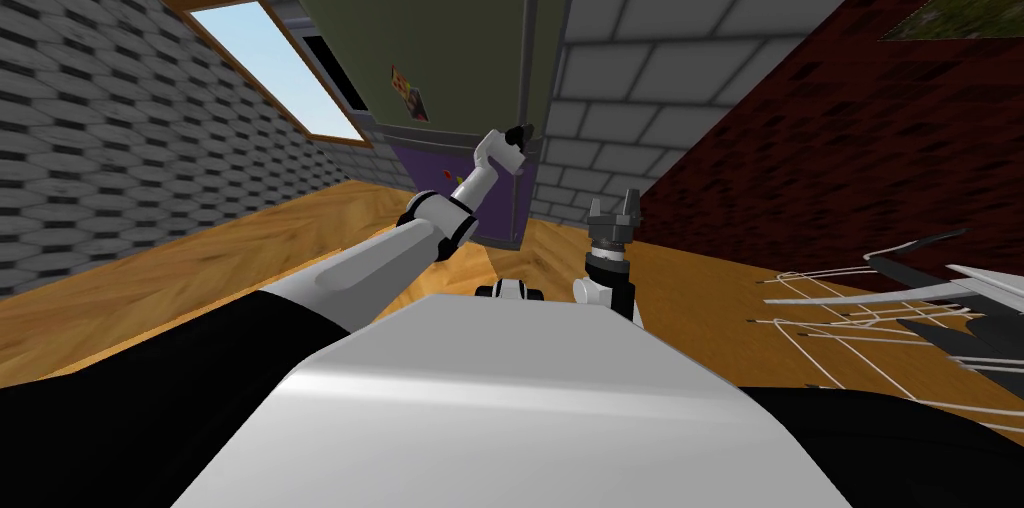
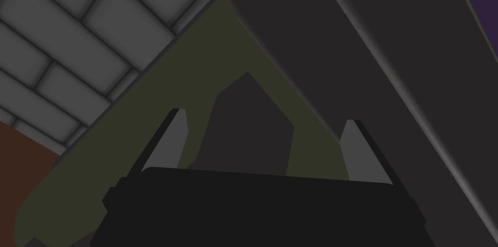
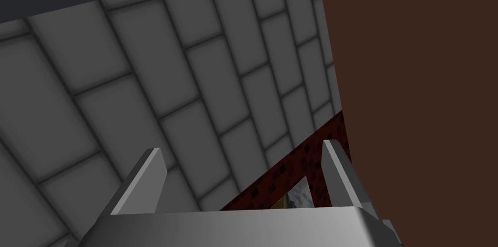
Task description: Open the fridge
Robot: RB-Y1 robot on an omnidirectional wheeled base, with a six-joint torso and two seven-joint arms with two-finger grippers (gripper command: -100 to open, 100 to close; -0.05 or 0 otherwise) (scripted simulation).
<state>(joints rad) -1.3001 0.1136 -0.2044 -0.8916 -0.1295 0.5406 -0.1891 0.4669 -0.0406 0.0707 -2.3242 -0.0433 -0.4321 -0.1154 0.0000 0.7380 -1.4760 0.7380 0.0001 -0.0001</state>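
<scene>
The fridge [image 1: 440, 22] stands straight ahead, olive green above and purple [image 1: 440, 167] below, with a long dark grey handle [image 1: 527, 52] down its right edge. My left gripper [image 1: 517, 137] is stretched out to that handle near the seam between the two doors. In the left wrist view its fingers [image 2: 170, 137] stand open, a dark grey handle mount [image 2: 243, 122] lies between them untouched, and the handle bar [image 2: 389, 64] runs past the other finger over the olive door [image 2: 228, 49]. My right gripper [image 1: 628, 200] is held up near my chest, open and empty [image 3: 240, 161].
A grey tiled wall [image 1: 660, 42] rises right of the fridge and a dark red wall [image 1: 850, 152] runs along my right. A window [image 1: 270, 62] sits in the grey brick wall on the left. A wire rack [image 1: 900, 312] lies low on the right over the wood floor [image 1: 200, 262].
</scene>
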